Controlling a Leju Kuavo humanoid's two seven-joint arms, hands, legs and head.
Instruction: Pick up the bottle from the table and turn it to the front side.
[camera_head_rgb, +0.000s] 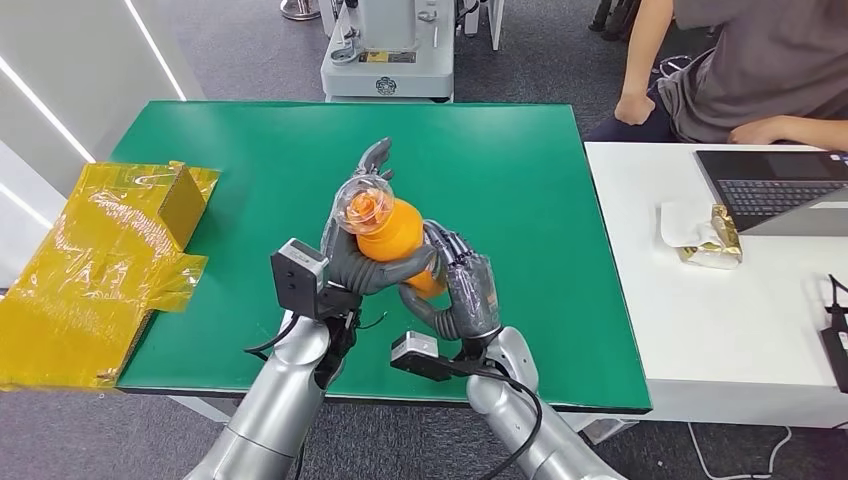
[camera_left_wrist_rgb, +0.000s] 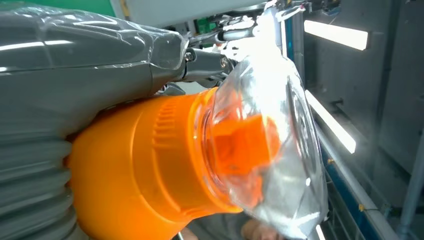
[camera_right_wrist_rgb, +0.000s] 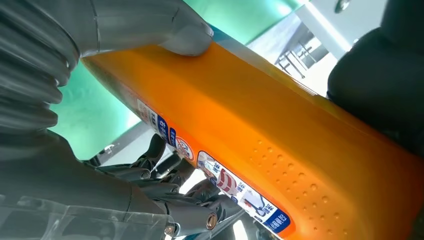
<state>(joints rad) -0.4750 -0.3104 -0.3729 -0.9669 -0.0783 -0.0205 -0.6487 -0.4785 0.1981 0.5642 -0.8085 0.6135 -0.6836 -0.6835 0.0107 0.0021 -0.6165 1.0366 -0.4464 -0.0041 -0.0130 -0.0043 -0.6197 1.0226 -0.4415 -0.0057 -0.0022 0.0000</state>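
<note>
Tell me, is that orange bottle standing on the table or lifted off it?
Lifted. Both the left hand and right hand grip the orange bottle above the green table, tilted, its clear-wrapped top pointing away from the robot.

Green table, white table beside it

A green-topped table (camera_head_rgb: 520, 180) carries a large box covered in yellow tape that juts over its left edge. Touching the green table's right side is a white table (camera_head_rgb: 690, 330), on which lie an open laptop (camera_head_rgb: 780, 185), a white and gold wrapper (camera_head_rgb: 705, 235) and a dark cable (camera_head_rgb: 835, 330).
</note>
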